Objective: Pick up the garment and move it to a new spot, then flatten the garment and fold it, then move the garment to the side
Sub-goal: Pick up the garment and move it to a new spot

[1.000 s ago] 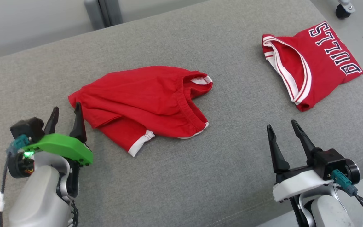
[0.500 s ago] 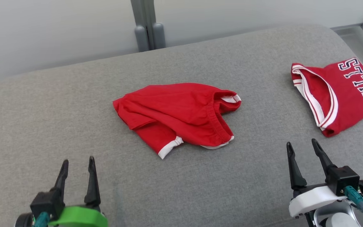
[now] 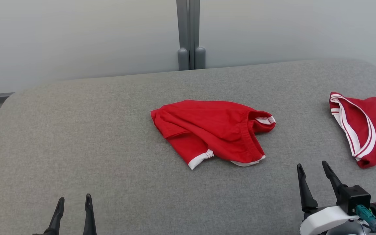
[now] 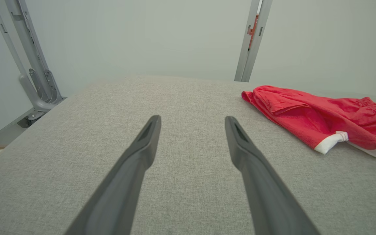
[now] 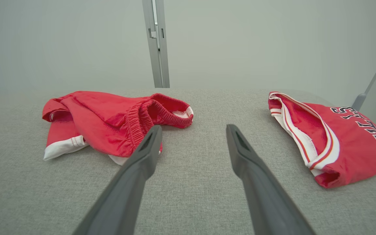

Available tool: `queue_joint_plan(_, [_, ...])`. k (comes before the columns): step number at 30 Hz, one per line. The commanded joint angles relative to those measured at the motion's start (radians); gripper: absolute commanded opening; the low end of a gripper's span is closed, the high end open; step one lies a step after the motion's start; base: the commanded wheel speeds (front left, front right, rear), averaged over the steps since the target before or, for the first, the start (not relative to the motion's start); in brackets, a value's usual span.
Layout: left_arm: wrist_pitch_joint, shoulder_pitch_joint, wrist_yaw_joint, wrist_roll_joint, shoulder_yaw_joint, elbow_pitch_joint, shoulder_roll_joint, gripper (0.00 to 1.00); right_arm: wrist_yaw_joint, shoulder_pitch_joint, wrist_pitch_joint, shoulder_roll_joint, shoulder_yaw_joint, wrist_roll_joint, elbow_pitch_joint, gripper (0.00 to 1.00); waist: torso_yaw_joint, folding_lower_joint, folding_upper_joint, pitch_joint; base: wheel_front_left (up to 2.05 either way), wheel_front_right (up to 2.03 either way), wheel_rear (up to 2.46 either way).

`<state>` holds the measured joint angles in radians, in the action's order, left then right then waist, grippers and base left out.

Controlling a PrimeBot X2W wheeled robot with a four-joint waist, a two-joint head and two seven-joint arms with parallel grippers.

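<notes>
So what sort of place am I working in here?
Probably a lab or test cell, not a home: a grey fabric-covered bench, bare pale walls with a metal post, and just shorts and a jersey laid out.

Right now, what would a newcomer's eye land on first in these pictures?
The crumpled red shorts with white trim lying midway across the grey fabric table. Next, the folded red jersey with white-edged neckline at the table's right edge. The left gripper and right gripper hang open, empty, in front.
</notes>
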<state>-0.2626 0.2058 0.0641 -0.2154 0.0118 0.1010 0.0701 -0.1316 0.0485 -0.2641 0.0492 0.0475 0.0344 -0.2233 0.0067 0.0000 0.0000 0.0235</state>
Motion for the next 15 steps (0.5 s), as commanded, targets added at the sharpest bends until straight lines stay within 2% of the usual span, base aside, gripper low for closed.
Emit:
queue_joint_plan(1, [-0.002, 0.019, 0.010, 0.017, 0.011, -0.001, -0.006, 1.00, 0.002, 0.018, 0.000, 0.002, -0.003, 0.006, -0.008, 1.00, 0.010, 0.0000, 0.0000, 0.016, 0.00, 0.00, 0.00])
queue_joint_plan(8, [-0.002, 0.030, 0.036, 0.036, 0.047, -0.001, -0.017, 1.00, 0.002, 0.025, 0.000, 0.002, -0.019, 0.015, -0.024, 1.00, 0.000, 0.0000, 0.0000, 0.023, 0.00, 0.00, 0.00])
queue_joint_plan(15, [-0.002, 0.015, 0.057, 0.034, 0.030, 0.017, -0.018, 1.00, 0.002, -0.002, 0.000, 0.002, -0.037, 0.017, -0.025, 1.00, -0.014, 0.0000, 0.0000, 0.019, 0.00, 0.00, 0.00])
